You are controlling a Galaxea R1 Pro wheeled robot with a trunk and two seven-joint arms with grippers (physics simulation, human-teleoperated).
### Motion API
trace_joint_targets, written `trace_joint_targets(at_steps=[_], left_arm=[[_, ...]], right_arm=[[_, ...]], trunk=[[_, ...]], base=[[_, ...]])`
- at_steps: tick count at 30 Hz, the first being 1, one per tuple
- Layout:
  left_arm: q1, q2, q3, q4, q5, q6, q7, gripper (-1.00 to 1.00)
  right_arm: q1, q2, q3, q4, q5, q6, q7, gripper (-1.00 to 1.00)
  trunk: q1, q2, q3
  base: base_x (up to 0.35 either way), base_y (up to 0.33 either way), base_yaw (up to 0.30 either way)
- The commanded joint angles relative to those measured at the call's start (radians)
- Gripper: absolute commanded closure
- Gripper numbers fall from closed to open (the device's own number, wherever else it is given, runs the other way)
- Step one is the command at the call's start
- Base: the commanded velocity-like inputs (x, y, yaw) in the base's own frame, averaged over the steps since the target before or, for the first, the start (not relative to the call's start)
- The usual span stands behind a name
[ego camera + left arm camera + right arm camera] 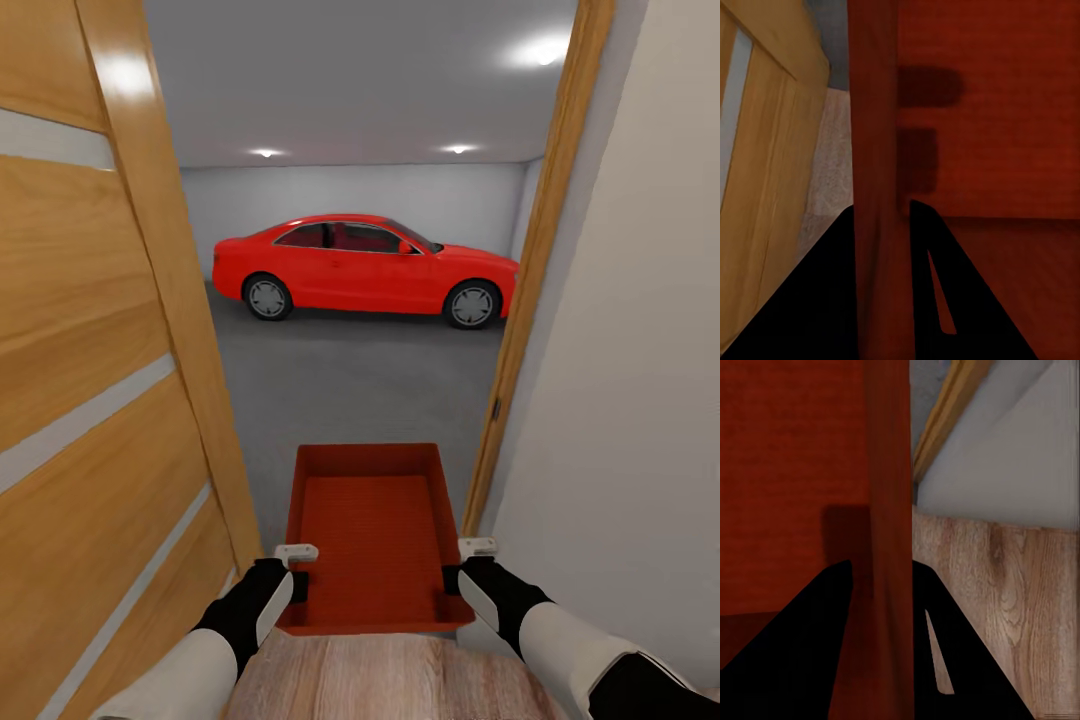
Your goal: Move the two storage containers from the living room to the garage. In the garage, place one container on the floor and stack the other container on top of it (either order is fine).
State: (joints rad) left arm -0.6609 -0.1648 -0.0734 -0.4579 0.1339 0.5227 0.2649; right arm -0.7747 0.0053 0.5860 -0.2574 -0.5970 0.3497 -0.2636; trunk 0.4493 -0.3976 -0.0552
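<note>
Stood at the threshold, mid-carry: wood plank floor (380, 680) underfoot, dark grey garage floor (350, 390) beyond the doorway, red car (365, 268) parked along the far wall. Held one storage container (372, 535) out in front, level and off the ground, between the open wooden door (100, 400) on the left and the door frame (525, 300) with the pale wall (630, 400) on the right. Saw nothing already set down on the concrete, so judged the task as roughly in its first half at best: this bin not yet placed, the second one nowhere in these pictures, the stacking entirely ahead.

Left end effector (292, 568) clamped on the container's left side wall near the close corner, one finger inside and one outside; confirmed in the left wrist view, with the red wall (874, 187) running straight between the two dark fingers (945, 300). Right end effector (468, 565) pinched likewise on the right side wall, the wall (889, 547) sandwiched between its fingers (802, 645) in the right wrist view. Both closed down to the wall's thickness, gripping the bin jointly.
</note>
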Motion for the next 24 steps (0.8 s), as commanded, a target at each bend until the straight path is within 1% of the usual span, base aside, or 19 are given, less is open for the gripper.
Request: trace_joint_targets(at_steps=[1,24], left_arm=[[0.0,0.004,-0.011,0.018,-0.017,0.013,0.02,1.0],[0.0,0.004,-0.011,0.018,-0.017,0.013,0.02,1.0]], right_arm=[[-0.001,-0.001,0.022,-0.025,-0.018,0.001,-0.006,1.0],[-0.001,-0.001,0.022,-0.025,-0.018,0.0,-0.006,1.0]], trunk=[[0.001,-0.002,-0.002],[0.001,-0.002,-0.002]], base=[[0.0,0.0,-0.125],[0.0,0.0,-0.008]])
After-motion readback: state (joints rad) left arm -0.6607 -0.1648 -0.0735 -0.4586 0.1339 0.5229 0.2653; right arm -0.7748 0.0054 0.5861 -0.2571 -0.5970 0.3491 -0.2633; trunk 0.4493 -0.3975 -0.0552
